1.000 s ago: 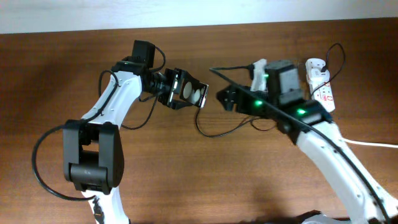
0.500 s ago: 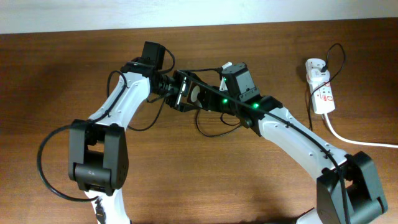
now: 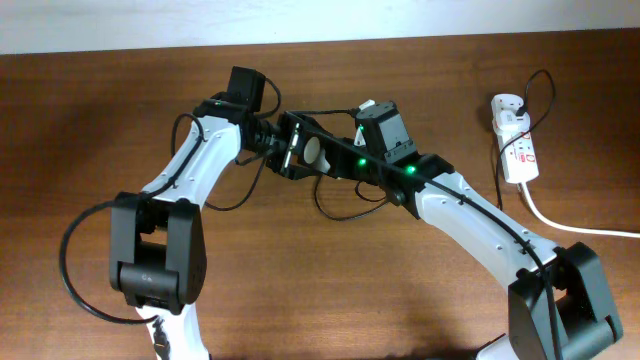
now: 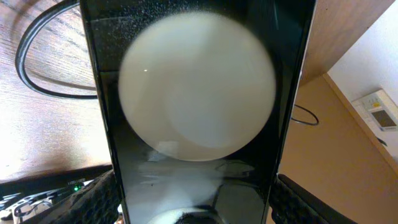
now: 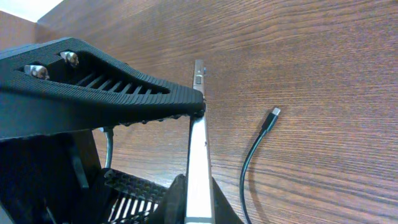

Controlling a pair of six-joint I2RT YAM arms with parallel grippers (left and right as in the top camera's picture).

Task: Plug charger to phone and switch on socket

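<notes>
**While the phone is hanging in mid-air, the plug is lying loose**

As the left end effector (image 4: 199,200) is clamping the phone (image 4: 199,93) by its two long edges, it is holding the handset off the bench (image 3: 100,120), just left of centre in the overhead view. The right end effector (image 5: 180,149) is crowding in against it. Its fingers are nearly shut and still closing, and the upper tip is sitting at the phone's thin edge.

The phone is looking rigid, glossy and probably slippery, so gripping the side rails rather than the glass is seeming wise. The charger (image 5: 249,162) is looking light and limp. Its plug (image 5: 275,112) is resting on the wood at the right of the right wrist view, near the phone but apart from it. Pinching just behind that stiff tip is likely the best hold.

Slack cable is looping under both arms at the overhead's centre and is risking a snag. The phone's port is not showing. The socket (image 3: 517,150) is lying well apart at the upper right, with its cord (image 3: 570,225) trailing off the right edge.
</notes>
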